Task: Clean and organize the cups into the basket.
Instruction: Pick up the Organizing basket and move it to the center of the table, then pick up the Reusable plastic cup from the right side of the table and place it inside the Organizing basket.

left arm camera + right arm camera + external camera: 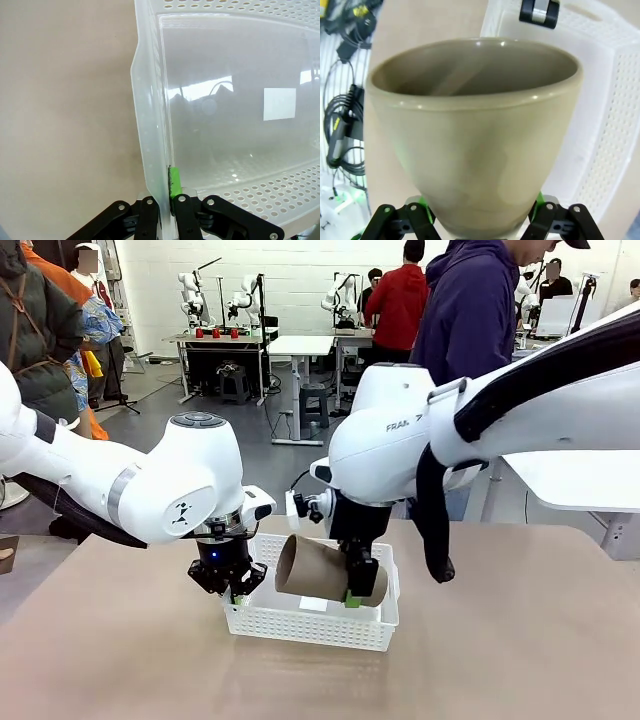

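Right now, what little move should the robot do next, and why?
Probably lower the cup straight down into the basket. The right gripper holds it sideways just above the basket, which has room inside, and the left gripper is shut on the basket's wall, steadying it.

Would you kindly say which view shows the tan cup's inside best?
The right wrist view: the cup shows rim and inside, close up. The front view gives it side-on, in the right gripper over the basket. The left wrist view faces the basket wall.
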`<action>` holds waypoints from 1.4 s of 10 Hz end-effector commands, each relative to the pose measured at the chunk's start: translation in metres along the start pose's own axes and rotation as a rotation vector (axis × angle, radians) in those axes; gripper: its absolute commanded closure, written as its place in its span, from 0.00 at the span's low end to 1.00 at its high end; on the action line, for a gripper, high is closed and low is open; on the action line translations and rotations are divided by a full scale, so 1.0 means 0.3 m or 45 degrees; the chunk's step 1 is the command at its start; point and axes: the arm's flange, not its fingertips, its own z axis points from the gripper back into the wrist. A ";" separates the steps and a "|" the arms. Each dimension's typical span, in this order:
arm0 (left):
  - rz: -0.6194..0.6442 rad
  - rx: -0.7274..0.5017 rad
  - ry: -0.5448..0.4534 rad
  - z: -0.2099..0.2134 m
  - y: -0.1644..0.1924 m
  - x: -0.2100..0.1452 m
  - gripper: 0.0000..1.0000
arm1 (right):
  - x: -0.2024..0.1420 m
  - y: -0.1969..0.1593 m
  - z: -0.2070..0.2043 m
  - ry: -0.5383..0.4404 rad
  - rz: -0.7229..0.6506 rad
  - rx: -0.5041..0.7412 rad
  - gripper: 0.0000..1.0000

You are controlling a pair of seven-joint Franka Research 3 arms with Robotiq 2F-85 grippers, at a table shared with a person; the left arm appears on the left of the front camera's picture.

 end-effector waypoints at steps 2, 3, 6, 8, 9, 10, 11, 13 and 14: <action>-0.005 0.003 -0.008 0.008 0.001 -0.005 1.00 | 0.020 -0.083 -0.105 0.096 -0.115 0.030 0.19; -0.005 0.003 -0.008 0.008 0.001 -0.005 1.00 | 0.017 -0.095 -0.140 0.124 -0.116 0.058 0.19; -0.005 0.003 -0.008 0.008 0.001 -0.005 1.00 | 0.019 -0.114 -0.198 0.158 -0.123 0.064 0.19; -0.005 0.003 -0.008 0.008 0.001 -0.005 1.00 | 0.016 -0.127 -0.225 0.167 -0.140 0.088 0.16; -0.005 0.003 -0.008 0.008 0.001 -0.005 1.00 | 0.015 -0.131 -0.230 0.170 -0.145 0.093 0.14; -0.005 0.003 -0.008 0.008 0.001 -0.005 1.00 | 0.015 -0.131 -0.230 0.169 -0.149 0.101 0.05; -0.005 0.003 -0.008 0.008 0.001 -0.005 1.00 | 0.016 -0.131 -0.226 0.168 -0.150 0.105 0.00; -0.005 0.003 -0.008 0.008 0.001 -0.005 1.00 | 0.022 -0.123 -0.217 0.164 -0.144 0.089 0.00; -0.005 0.003 -0.008 0.008 0.001 -0.005 1.00 | 0.022 -0.118 -0.207 0.154 -0.139 0.078 0.00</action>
